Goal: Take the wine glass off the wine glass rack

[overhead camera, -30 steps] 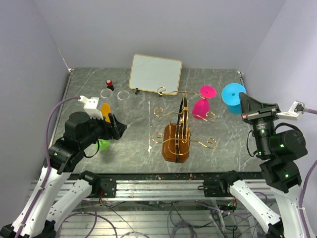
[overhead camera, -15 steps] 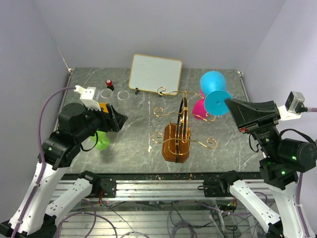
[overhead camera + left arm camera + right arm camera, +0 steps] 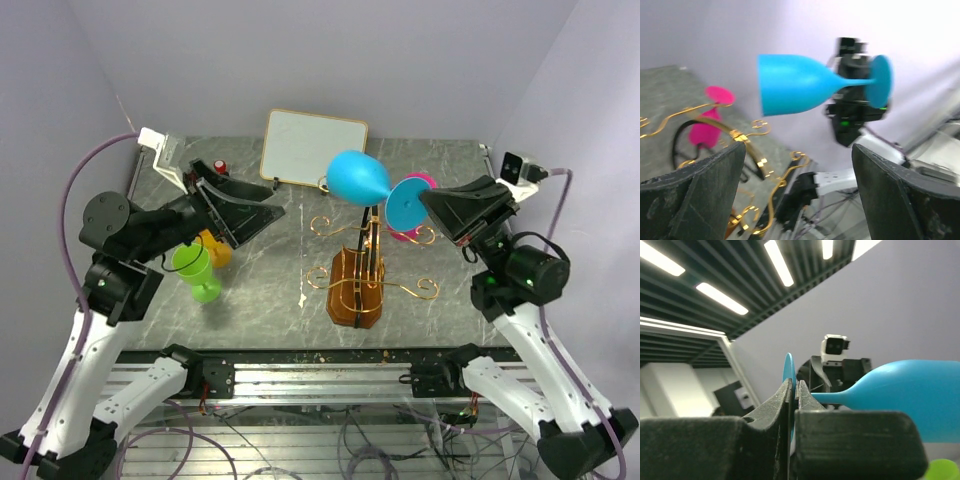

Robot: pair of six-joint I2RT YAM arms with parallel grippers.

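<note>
So the right gripper (image 3: 428, 203) is clamped hard on the foot of the blue wine glass (image 3: 358, 177). From the right wrist view the fingers (image 3: 765, 410) pinch that thin blue disc edge-on with barely a gap between them. The glass lies sideways in the air, stem level, bowl pointing away from the fingertips. It's clear of the wine glass rack (image 3: 357, 285), which stands on the table (image 3: 270, 290) below and a bit beyond those fingertips. A pink wine glass (image 3: 404, 222) sits right under that gripper, in among the rack's gold wire arms. I can't tell if it actually hangs on one.

The left gripper (image 3: 798, 150) is spread wide with nothing in it. It's aimed at the blue bowl, which floats out ahead of it, well apart. A green glass (image 3: 198, 272) stands on the table below and behind it.

Versus a second ago: the blue glass was high up, far off to the rack's right. Half a second ago it was still up in the air. Now it's been swung further across, above the rack's top. The left arm has come up too; it was low by the green glass before.
</note>
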